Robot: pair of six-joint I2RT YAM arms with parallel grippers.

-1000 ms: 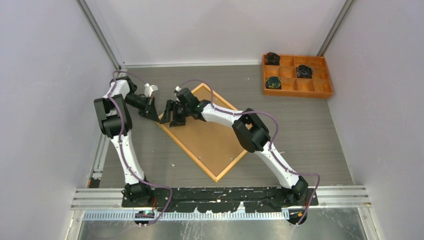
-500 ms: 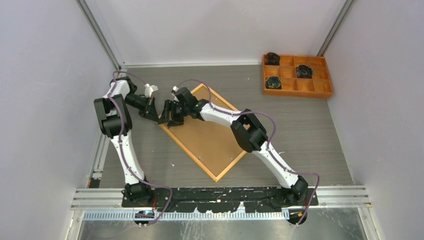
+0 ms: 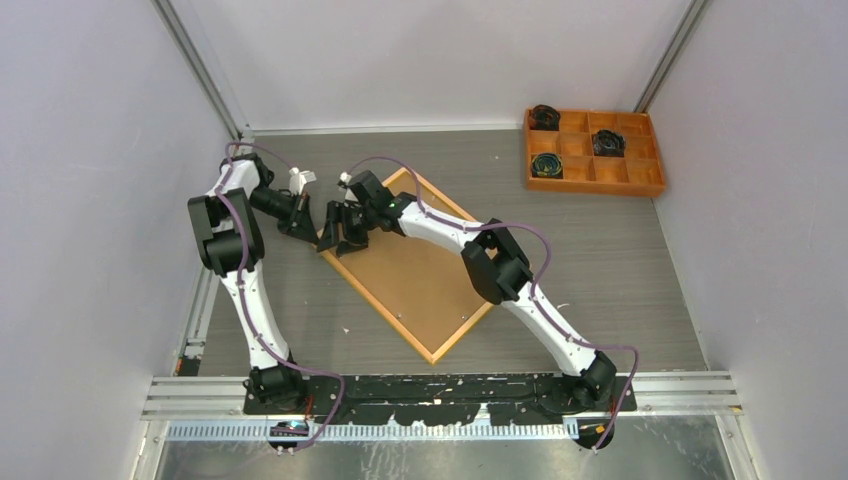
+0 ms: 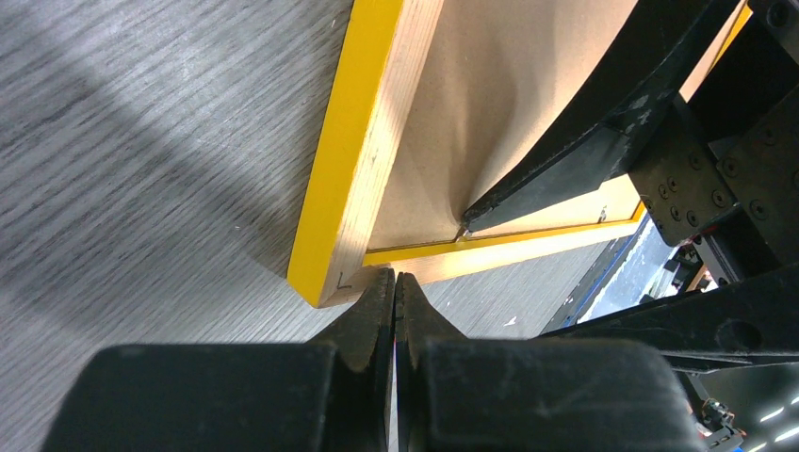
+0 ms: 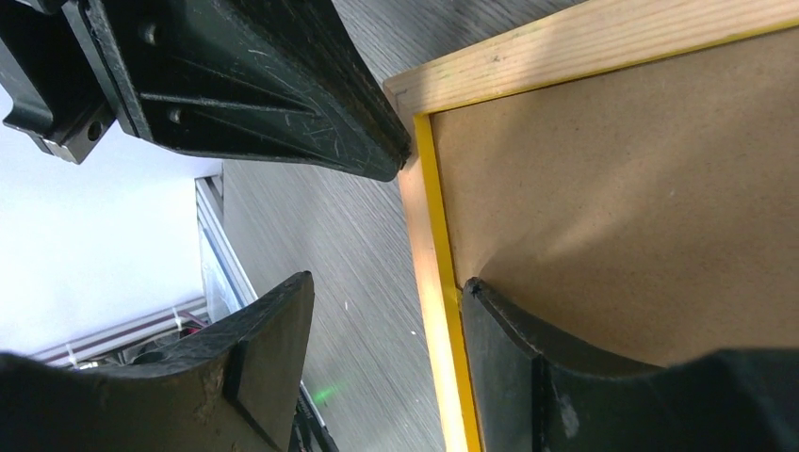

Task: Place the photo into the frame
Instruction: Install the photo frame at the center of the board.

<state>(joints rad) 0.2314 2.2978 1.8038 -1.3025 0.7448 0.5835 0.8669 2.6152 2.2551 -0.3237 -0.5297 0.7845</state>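
The frame (image 3: 376, 302) lies face down on the table, turned like a diamond, with a brown backing board (image 3: 420, 275) in it. The photo is out of view. My left gripper (image 3: 312, 235) is shut on nothing, its tips (image 4: 394, 278) touching the frame's (image 4: 372, 141) left corner from outside. My right gripper (image 5: 386, 281) is open and straddles the frame's rim (image 5: 565, 47) near that corner. One finger (image 5: 509, 348) rests on the backing board (image 5: 641, 188) just inside the yellow lip, and the other finger (image 5: 264, 348) hangs over the table outside it.
An orange compartment tray (image 3: 592, 150) with dark round items stands at the back right. Walls close in the table on the left, back and right. The two grippers are close together at the frame's left corner.
My right gripper has turned a little near the frame's left corner. The left arm and the frame have not moved.
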